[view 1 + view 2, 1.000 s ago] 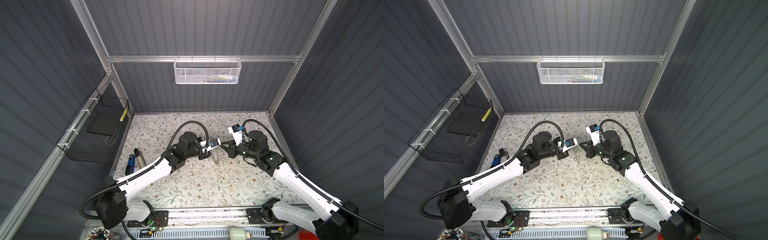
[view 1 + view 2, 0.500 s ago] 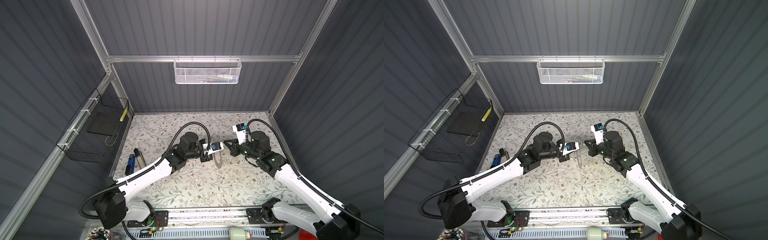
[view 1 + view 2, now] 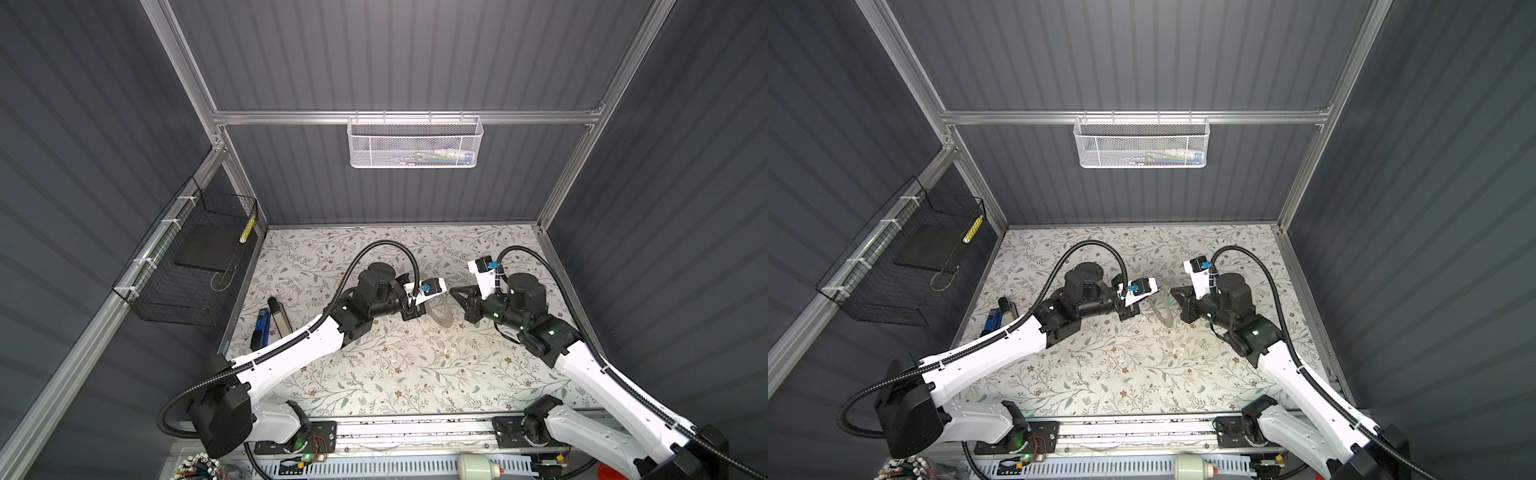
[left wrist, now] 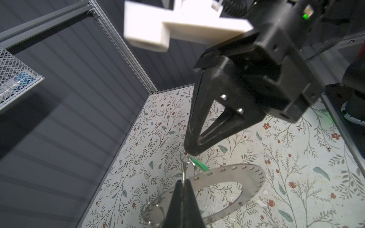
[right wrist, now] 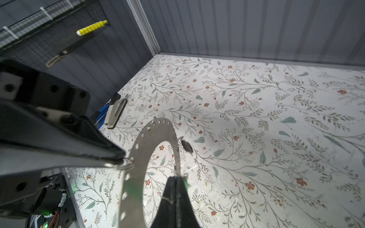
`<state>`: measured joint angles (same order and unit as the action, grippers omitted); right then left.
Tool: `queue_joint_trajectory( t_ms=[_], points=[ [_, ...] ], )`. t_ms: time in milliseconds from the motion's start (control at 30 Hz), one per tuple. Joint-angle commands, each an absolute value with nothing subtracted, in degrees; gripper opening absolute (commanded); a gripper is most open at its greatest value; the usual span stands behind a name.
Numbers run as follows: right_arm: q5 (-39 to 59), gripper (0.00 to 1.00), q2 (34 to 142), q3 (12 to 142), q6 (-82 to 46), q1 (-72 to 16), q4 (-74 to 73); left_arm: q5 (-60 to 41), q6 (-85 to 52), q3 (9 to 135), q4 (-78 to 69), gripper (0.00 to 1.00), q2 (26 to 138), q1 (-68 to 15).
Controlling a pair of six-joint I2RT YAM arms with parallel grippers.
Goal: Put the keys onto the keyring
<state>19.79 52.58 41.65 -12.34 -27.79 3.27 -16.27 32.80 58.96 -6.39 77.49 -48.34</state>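
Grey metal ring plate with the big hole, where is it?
The flat grey metal ring plate is mid-table in both top views, held between the left gripper and right gripper.

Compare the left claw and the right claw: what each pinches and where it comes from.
The left claw is shut on a small wire loop at the keyring's rim; the right claw is shut on the green key tag. In both top views the left claw reaches in from the left, the right claw from the right. Shared: both are black, shut, and work at the keyring over the floral table.
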Motion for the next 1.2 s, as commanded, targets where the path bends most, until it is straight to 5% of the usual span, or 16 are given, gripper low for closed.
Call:
queue_joint_trajectory(
  t_ms=[0, 433, 1167],
  points=[
    [24.54, 0.0, 48.9, 38.12, -10.51, -27.55, -4.24, -15.02, 33.06, 58.34, -9.9, 0.0, 75.41, -48.5],
    [26.9, 0.0, 47.46, 32.99, -14.57, -27.99, -19.69, -16.77, 29.03, 58.72, -11.43, 0.0, 76.48, -48.45],
    [23.73, 0.0, 49.6, 33.18, -16.35, -28.54, -21.06, -17.8, 25.67, 59.33, -12.83, 0.0, 76.55, -48.5]
  ],
)
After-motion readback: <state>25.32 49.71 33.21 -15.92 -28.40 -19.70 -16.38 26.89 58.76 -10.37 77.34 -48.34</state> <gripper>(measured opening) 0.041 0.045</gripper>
